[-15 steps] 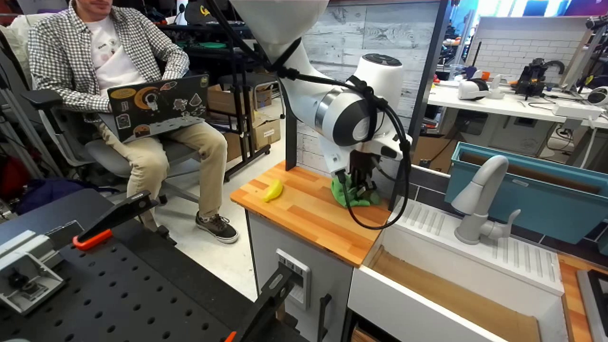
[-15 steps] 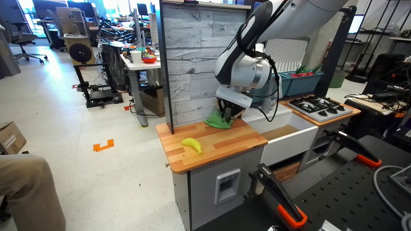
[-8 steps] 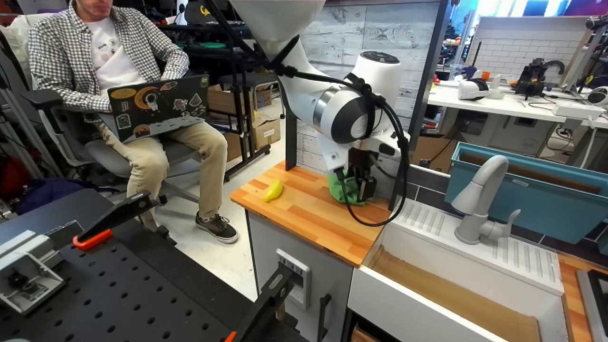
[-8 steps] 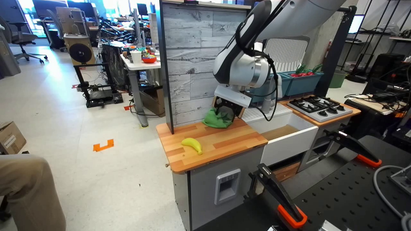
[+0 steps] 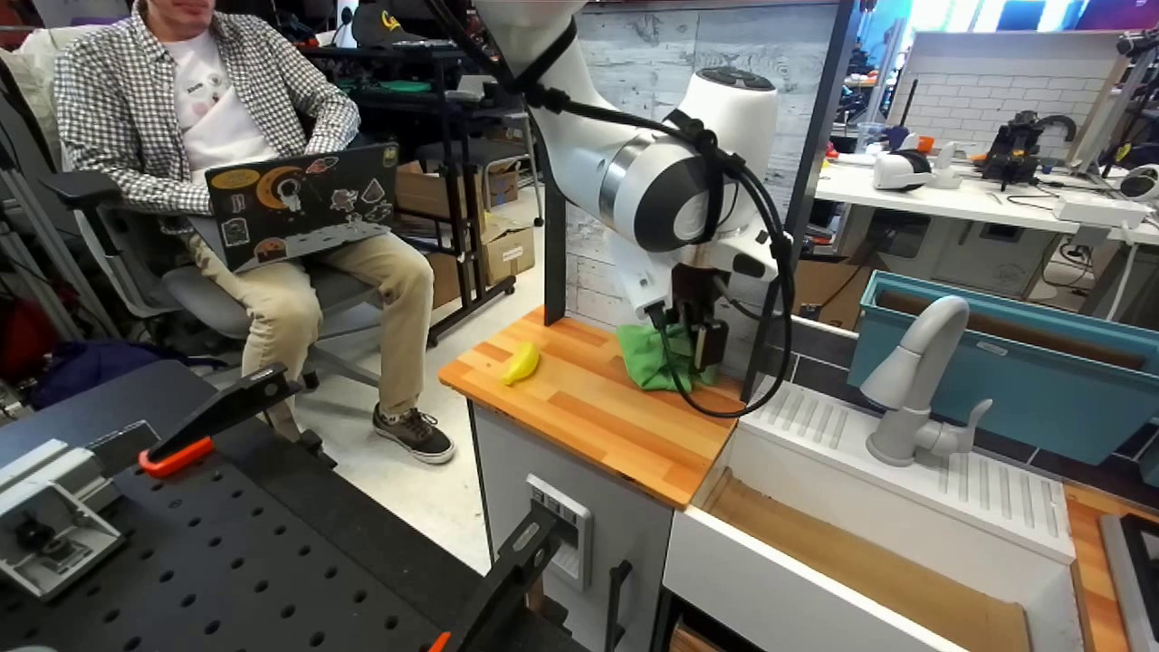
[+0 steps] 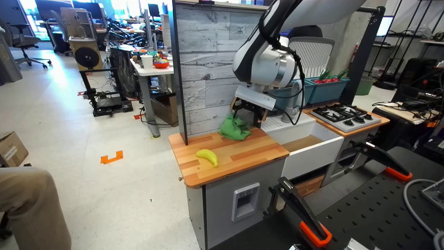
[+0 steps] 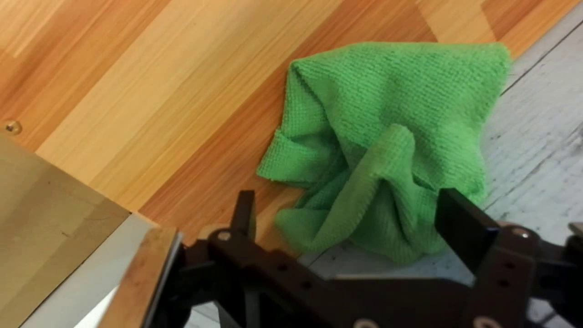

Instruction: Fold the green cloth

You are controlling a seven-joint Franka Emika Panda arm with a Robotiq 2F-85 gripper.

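The green cloth (image 7: pixel 423 86) lies rumpled on the wooden counter, against the whitewashed back panel. One fold stands up in its middle, and a corner is bent over at its left side in the wrist view. Both exterior views show it as a low heap, the green cloth (image 5: pixel 645 358) partly hidden behind the gripper and the green cloth (image 6: pixel 233 130) just under the fingers. My gripper (image 7: pixel 347 200) is open above the cloth's panel-side end, its jaws wide apart. Cloth shows in the space between them, not pinched. From outside, the gripper (image 6: pixel 247 119) hangs close over the heap.
A yellow banana (image 5: pixel 521 363) lies on the counter (image 6: pixel 184 163) towards its outer end. The plank panel (image 6: pixel 215 69) rises right behind the cloth. Beside the counter is a white sink (image 5: pixel 770 566) with a tall faucet (image 5: pixel 924 371). A black cable loop hangs by the wrist.
The gripper has opened and let go of the cloth. It has then risen slightly. The cloth stays on the counter, its heap loosened a little.
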